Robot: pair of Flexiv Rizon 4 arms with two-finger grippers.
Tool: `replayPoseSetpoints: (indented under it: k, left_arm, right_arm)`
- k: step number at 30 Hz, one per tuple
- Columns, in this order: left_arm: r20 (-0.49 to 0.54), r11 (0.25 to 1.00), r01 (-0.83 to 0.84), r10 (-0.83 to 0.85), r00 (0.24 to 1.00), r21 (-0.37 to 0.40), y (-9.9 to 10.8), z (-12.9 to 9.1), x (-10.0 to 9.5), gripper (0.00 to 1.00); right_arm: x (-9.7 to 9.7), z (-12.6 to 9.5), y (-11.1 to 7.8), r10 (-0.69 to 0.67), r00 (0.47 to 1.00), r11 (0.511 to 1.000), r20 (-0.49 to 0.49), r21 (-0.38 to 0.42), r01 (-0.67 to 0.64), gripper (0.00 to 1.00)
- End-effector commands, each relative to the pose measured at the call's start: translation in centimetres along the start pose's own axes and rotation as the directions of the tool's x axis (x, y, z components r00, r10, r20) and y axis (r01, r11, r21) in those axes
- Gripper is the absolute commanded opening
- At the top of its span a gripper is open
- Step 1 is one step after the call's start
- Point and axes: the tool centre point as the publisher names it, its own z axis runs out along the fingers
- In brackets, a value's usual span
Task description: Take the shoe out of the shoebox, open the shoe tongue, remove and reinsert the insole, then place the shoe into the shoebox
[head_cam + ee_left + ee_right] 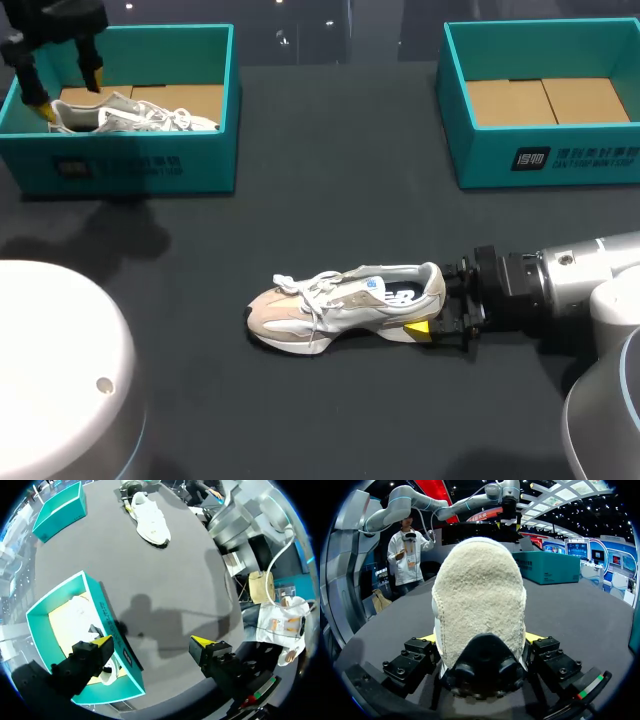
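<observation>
Teal cardboard walls of the left shoebox (130, 165) lie under the left gripper (68, 90), whose fingers stand wide apart and hold nothing. In the wrist view one tip hangs over the box and the second sneaker (130, 115) inside it, the other over the bare table (300, 200). A straight descent could land a finger on the wall between them and crush or shove the box.

Further right, the sneaker (345, 305) stands on its sole on the table, well apart from both boxes. Its toe points away from the right gripper (432, 300), whose two yellow tips press the sides of the heel. That hold is on the heel alone. If the shoe is lifted, the toe may sag or the shoe may slip free, and a pull on the tongue or insole could twist it between the fingers.

The right shoebox (545, 160) holds no shoe.

Dark print marks each box's front wall, and the sneaker carries a side logo and a blue patch inside its opening. None of it is read here.
</observation>
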Motion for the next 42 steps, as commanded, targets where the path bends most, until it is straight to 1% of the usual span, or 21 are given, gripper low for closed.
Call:
replayPoseSetpoints:
  k: [1,4,8,11,15,20,23,25,27,29,31,34,36,38,39,42]
  left_arm:
    - [0.015,0.997,0.051,-0.051,0.999,-0.050,-3.2,0.6,0.9,1.00]
    - [0.021,0.992,0.109,-0.108,0.994,-0.064,-4.9,0.9,1.4,1.00]
    - [0.024,0.981,0.183,-0.182,0.983,-0.057,-6.5,1.1,1.9,1.00]
    - [0.007,0.976,0.215,-0.215,0.977,-0.031,-7.6,1.5,2.3,1.00]
    - [-0.024,0.975,0.224,-0.224,0.974,-0.004,-9.2,1.8,2.7,1.00]
    - [-0.044,0.973,0.229,-0.229,0.972,-0.002,-11.0,2.1,3.1,1.00]
    - [-0.037,0.966,0.258,-0.259,0.965,-0.022,-11.8,2.2,3.1,1.00]
    - [-0.013,0.963,0.263,-0.264,0.964,-0.055,-11.9,2.1,3.2,1.00]
    - [0.005,0.961,0.266,-0.267,0.964,-0.080,-11.2,1.8,2.8,1.00]
    - [0.036,0.948,0.292,-0.290,0.956,-0.123,-9.7,1.0,2.0,1.00]
    - [0.065,0.935,0.323,-0.317,0.946,-0.150,-7.7,-0.1,1.1,1.00]
    - [0.106,0.932,0.309,-0.293,0.950,-0.188,-5.2,-1.9,0.1,1.00]
    - [0.135,0.947,0.218,-0.190,0.972,-0.235,-4.0,-2.8,-0.3,1.00]
    - [0.133,0.959,0.104,-0.071,0.989,-0.262,-3.1,-3.5,-0.3,1.00]
    - [0.132,0.964,0.069,-0.036,0.991,-0.256,-2.7,-3.8,-0.3,1.00]
    - [0.098,0.977,0.106,-0.089,0.991,-0.186,-2.0,-4.3,-0.9,1.00]
  right_arm:
    - [-0.2,0.5,-0.1,0.001,1.000,1.000,0.001,0.005,-0.001,0.00]
    - [-0.2,0.5,-0.1,0.001,1.000,1.000,0.001,0.005,-0.001,0.00]
    - [-0.2,0.5,-0.1,0.001,1.000,1.000,0.001,0.005,-0.001,0.00]
    - [-0.2,0.5,-0.1,0.001,1.000,1.000,0.001,0.005,-0.001,0.00]
    - [-0.2,0.5,-0.1,0.001,1.000,1.000,0.001,0.005,-0.001,0.00]
    - [-0.2,0.5,-0.1,0.001,1.000,1.000,0.001,0.005,-0.001,0.00]
    - [-0.2,0.5,-0.1,0.001,1.000,1.000,0.001,0.005,-0.001,0.00]
    - [-0.2,0.5,-0.1,0.001,1.000,1.000,0.001,0.005,-0.001,0.00]
    - [-0.2,0.5,-0.1,0.001,1.000,1.000,0.001,0.005,-0.001,0.00]
    - [-0.2,0.5,-0.1,0.001,1.000,1.000,0.001,0.005,-0.001,0.00]
    - [-0.2,0.5,-0.1,0.001,1.000,1.000,0.001,0.005,-0.001,0.00]
    - [-0.2,0.5,-0.1,0.001,1.000,1.000,0.001,0.005,-0.001,0.00]
    - [-0.2,0.5,-0.1,0.001,1.000,1.000,0.001,0.005,-0.001,0.00]
    - [-0.2,0.5,-0.1,0.001,1.000,1.000,0.001,0.005,-0.001,0.00]
    - [-0.2,0.5,-0.1,0.001,1.000,1.000,0.001,0.005,-0.001,0.00]
    - [-0.2,0.5,-0.1,0.001,1.000,1.000,0.001,0.005,-0.001,0.00]
